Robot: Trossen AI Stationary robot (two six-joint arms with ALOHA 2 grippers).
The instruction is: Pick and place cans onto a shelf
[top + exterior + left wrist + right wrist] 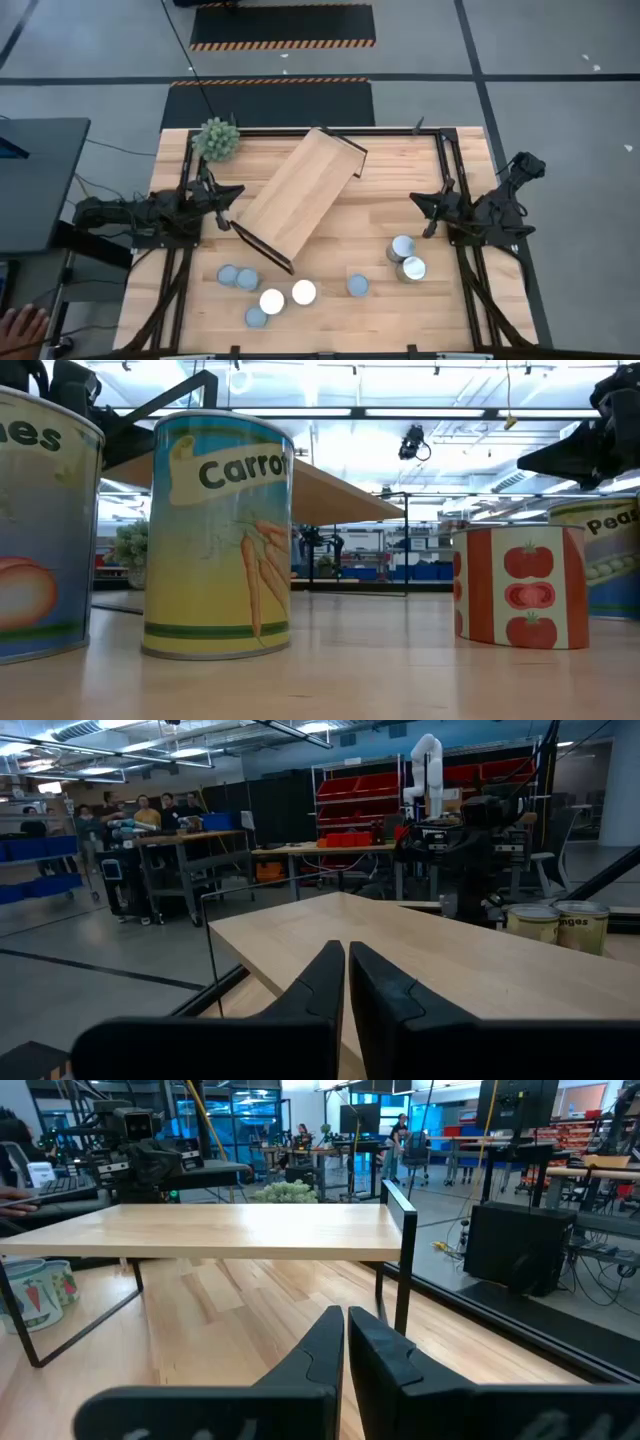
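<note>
The shelf [300, 195] is a light-wood board on thin black frame ends, standing diagonally mid-table on its frame legs. Several cans stand upright on the tabletop near the front: a group at front left [262, 297], one alone [357, 286], and two at the right [407, 258]. The low view shows a carrot can [218, 535] and a tomato can [520, 585] up close. My left gripper [222, 195] is shut and empty, left of the shelf. My right gripper [425, 205] is shut and empty, right of the shelf, beyond the two right cans.
A spiky green plant [216, 138] stands at the far left corner, beside the shelf's far end. Black frame rails run along the table's left and right sides [455, 180]. A person's hand [22, 325] shows off the table at the near left. People stand in the room behind.
</note>
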